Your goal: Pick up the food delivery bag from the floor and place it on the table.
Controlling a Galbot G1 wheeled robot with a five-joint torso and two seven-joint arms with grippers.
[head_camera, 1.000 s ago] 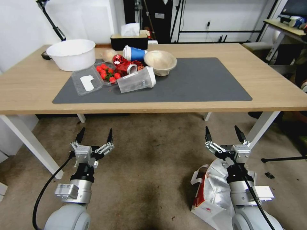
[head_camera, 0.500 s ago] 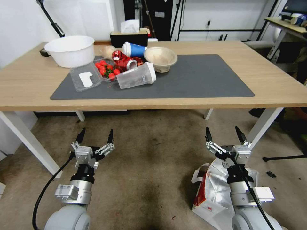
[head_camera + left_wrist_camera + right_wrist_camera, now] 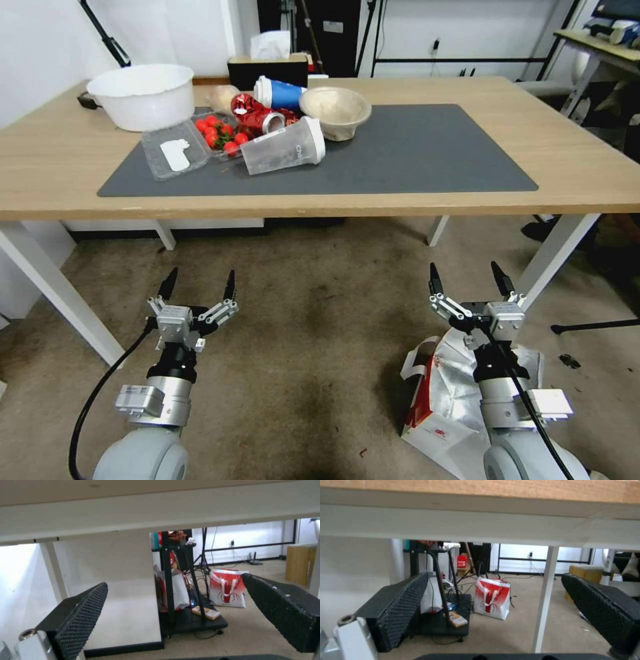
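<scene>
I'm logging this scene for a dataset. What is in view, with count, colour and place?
bag: 1, red, white and silver foil, on the floor under the right arm
floor: grey-brown carpet, stained
table: 1, light wood with white legs, ahead of the robot
mat: 1, dark grey, on the table
tub: 1, white, table's far left
tomato tray: 1, clear with red tomatoes, on the mat
clear cup: 1, lying on the mat
blue cup: 1, lying behind it
bowl: 1, beige, on the mat
red bag: 1, red and white, on the floor beyond the table
left gripper: open, above the floor
right gripper: open, above the bag
</scene>
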